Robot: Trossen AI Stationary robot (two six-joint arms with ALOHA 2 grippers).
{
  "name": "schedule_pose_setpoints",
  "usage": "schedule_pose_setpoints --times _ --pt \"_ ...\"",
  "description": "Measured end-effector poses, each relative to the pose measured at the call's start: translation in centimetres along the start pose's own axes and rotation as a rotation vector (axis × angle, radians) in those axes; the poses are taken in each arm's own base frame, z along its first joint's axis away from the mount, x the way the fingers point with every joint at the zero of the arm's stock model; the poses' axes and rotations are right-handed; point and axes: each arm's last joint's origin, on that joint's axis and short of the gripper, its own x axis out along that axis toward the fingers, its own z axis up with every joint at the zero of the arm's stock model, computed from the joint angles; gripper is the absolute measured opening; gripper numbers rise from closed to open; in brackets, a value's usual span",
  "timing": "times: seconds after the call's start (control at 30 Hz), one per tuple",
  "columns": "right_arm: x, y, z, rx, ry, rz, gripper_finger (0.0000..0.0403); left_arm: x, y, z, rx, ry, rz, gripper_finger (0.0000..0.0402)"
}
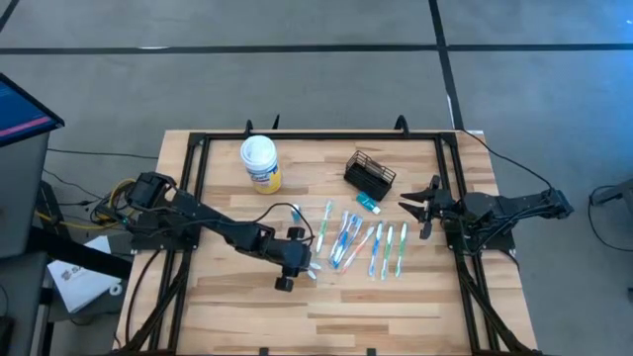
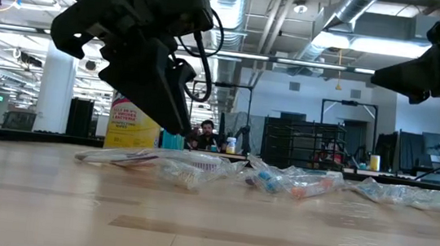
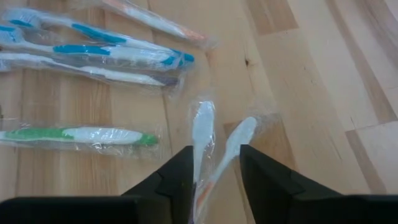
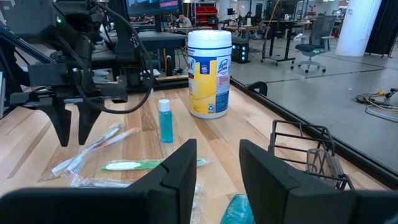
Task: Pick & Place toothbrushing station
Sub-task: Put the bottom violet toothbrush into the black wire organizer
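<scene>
Light wooden table (image 1: 247, 307) in a black frame, grey floor around it; the low view looks across into an open workshop with racks and a seated person far behind. Toothbrushing station (image 1: 370, 174), a black wire-mesh caddy, stands at the far right part of the table, beside the right gripper and apart from the brushes; its wire rim also shows in the right wrist view (image 4: 311, 149). White-lidded yellow canister (image 1: 260, 163) stands upright at far centre-left. Wrapped toothbrushes (image 1: 361, 242) lie loose in a row mid-table, with a green-handled one (image 3: 78, 135) at their left end. Small teal bottle (image 4: 165, 121) upright near the canister. Left gripper (image 1: 300, 265) low over the table at the left end of the row, jaws spread, with two wrapped brushes (image 3: 208, 140) lying between the fingers (image 3: 177, 180); whether the fingers touch them cannot be told. Right gripper (image 1: 423, 208) hovers right of the row, near the caddy, jaws apart, holding nothing.
</scene>
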Motion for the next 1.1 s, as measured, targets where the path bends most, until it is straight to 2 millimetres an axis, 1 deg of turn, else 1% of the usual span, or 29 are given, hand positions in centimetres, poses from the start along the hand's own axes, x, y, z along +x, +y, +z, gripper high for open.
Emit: schedule_pose_setpoints --times 0.13,0.37,0.97,1.03,1.1 --pt "0.0 0.0 0.0 0.000 0.000 0.000 0.0113 0.0 0.0 -0.1 0.000 0.001 0.001 0.0129" --pt "0.0 0.0 0.0 0.000 -0.001 0.000 0.0113 0.3 0.1 -1.2 0.004 0.033 0.021 0.0121" --pt "0.0 0.0 0.0 0.000 0.000 0.000 0.0113 0.3 0.1 -1.2 0.002 0.021 0.034 0.0107" --pt "0.0 0.0 0.0 0.000 0.000 0.000 0.0113 0.5 0.1 -1.3 0.002 0.022 0.034 0.0107" --pt "0.0 0.0 0.0 0.000 0.000 0.000 0.0113 1.0 0.1 -1.9 0.005 0.044 0.036 0.0108"
